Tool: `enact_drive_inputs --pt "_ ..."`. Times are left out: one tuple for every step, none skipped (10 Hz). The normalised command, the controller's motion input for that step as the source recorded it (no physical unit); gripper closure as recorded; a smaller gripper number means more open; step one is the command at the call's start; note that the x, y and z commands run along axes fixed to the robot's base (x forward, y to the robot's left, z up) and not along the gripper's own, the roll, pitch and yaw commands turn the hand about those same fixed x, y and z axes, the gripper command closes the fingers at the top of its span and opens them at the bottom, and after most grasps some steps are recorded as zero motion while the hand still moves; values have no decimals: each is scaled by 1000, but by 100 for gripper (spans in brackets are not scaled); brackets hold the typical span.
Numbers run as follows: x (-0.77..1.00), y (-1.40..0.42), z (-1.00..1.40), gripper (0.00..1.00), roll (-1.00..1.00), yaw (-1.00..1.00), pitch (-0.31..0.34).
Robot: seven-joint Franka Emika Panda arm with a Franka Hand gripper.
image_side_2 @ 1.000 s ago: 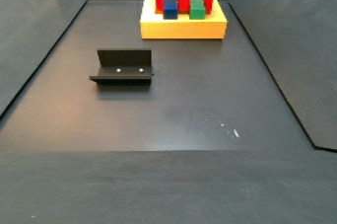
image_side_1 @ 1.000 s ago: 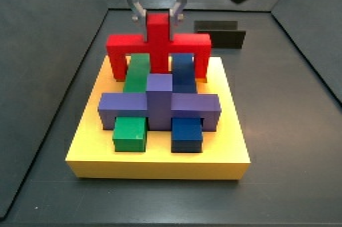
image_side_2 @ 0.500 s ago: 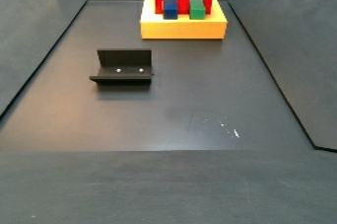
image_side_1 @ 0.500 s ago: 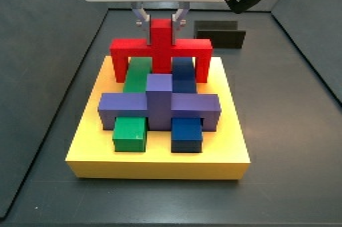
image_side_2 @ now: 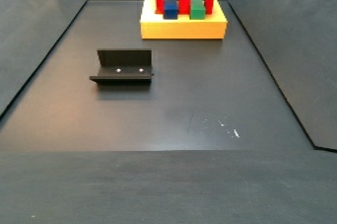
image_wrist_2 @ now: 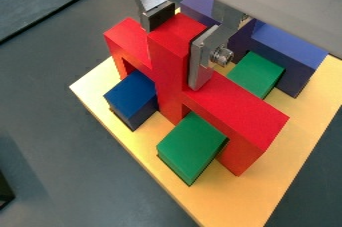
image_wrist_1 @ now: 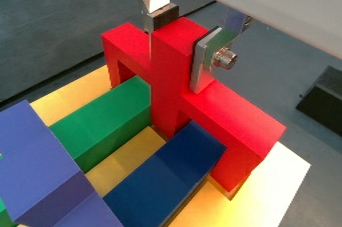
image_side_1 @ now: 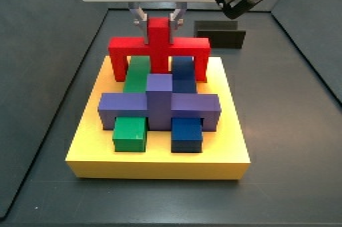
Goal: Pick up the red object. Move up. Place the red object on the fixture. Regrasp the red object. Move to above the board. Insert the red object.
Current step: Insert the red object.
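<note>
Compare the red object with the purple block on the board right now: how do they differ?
The red object stands tall over the board's far end, bridging a green and a blue block; the purple block sits low at mid-board. The gripper flanks the red object's upright stem; nothing touches the purple block. Both are blocky with arms.

Purple cross block (image_side_1: 160, 104) sat mid-slab, upright. Ahead of it in a side view: one green block (image_side_1: 128, 131) and one blue block (image_side_1: 187, 132), side by side, apart. Behind the cross: the same green block (image_side_1: 139, 69) and the same blue block (image_side_1: 183, 68), partly hidden. Dark floor (image_side_2: 171, 119) bore small pale scuffs (image_side_2: 227, 127). Grey side walls (image_side_2: 39, 50) sloped up.
</note>
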Motion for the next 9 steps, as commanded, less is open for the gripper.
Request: enact_drive_inputs --pt "0 -51 -9 100 347 0 16" --pt "0 -74 -123 100 271 0 0" --pt "11 -134 -149 100 117 0 0" --pt "66 -157 -97 100 43 0 0" --pt "203 -106 -129 100 54 -17 0" --pt "240 0 -266 100 57 -40 6" --pt "163 131 -329 100 53 -69 19" --pt "14 191 -289 100 41 -51 20" --pt "6 154 -223 100 49 -11 26"
